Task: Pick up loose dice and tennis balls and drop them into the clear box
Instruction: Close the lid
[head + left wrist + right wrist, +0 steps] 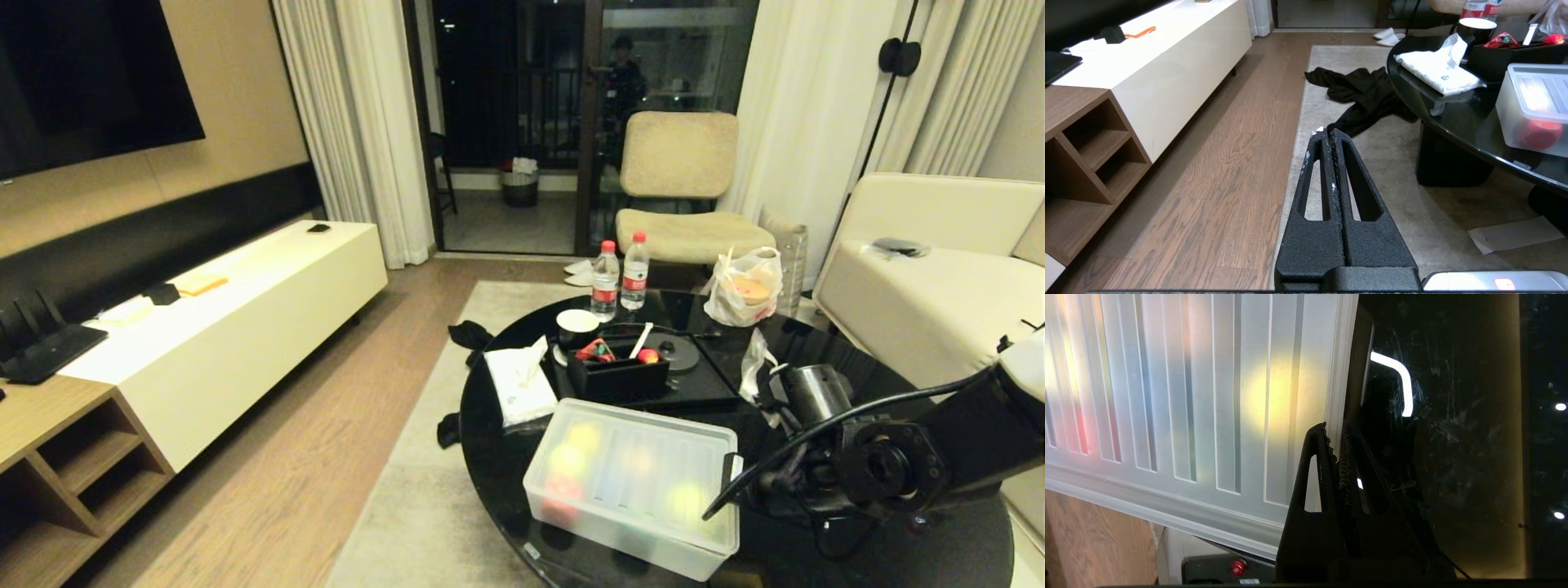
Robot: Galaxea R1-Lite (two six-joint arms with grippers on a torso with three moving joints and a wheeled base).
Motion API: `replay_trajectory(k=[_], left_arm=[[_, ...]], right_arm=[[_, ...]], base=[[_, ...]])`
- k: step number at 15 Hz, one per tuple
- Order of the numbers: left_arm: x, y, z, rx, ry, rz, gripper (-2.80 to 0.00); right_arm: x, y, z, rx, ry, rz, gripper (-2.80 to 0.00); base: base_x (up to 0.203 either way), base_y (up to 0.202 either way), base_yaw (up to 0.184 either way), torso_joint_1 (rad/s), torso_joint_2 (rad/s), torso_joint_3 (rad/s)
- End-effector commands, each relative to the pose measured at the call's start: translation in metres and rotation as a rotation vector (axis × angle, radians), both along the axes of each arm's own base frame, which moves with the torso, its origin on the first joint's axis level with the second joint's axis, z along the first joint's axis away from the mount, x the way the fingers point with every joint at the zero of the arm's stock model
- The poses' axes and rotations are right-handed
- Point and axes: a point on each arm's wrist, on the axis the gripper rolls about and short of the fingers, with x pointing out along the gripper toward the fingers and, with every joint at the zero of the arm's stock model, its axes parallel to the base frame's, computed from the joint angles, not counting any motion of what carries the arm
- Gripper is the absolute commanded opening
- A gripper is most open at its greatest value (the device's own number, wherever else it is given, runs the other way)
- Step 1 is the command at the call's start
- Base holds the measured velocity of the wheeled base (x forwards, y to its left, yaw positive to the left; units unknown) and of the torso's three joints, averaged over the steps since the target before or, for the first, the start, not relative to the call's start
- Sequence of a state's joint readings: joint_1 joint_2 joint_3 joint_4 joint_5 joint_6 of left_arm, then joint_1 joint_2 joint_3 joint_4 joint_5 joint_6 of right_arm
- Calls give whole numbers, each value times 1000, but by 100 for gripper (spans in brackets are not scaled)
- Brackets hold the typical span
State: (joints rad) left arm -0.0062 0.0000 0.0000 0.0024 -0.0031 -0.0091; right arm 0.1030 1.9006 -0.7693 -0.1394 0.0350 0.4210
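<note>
Inside, the lidded clear box (645, 506) holds blurred yellow-green tennis balls (684, 500)

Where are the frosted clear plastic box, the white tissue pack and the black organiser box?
frosted clear plastic box (653, 457), head view, ribbed lid
white tissue pack (519, 384), head view, top face
black organiser box (617, 380), head view, front wall

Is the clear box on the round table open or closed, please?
Closed: the ribbed lid covers the clear box; contents show only as blurred colours.
</note>
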Motion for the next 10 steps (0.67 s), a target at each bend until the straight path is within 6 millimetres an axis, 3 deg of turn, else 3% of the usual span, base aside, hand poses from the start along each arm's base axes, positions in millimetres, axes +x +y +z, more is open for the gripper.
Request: replay_trajectory(k=[1,10], left_arm=[[0,0,0,0,0,0,-280],[0,0,0,0,0,0,-280]], right_arm=[[3,0,2,0,2,1,-280],[4,-1,0,-6,38,0,-280]], base=[[0,0,0,0,0,0],[0,0,0,0,0,0]])
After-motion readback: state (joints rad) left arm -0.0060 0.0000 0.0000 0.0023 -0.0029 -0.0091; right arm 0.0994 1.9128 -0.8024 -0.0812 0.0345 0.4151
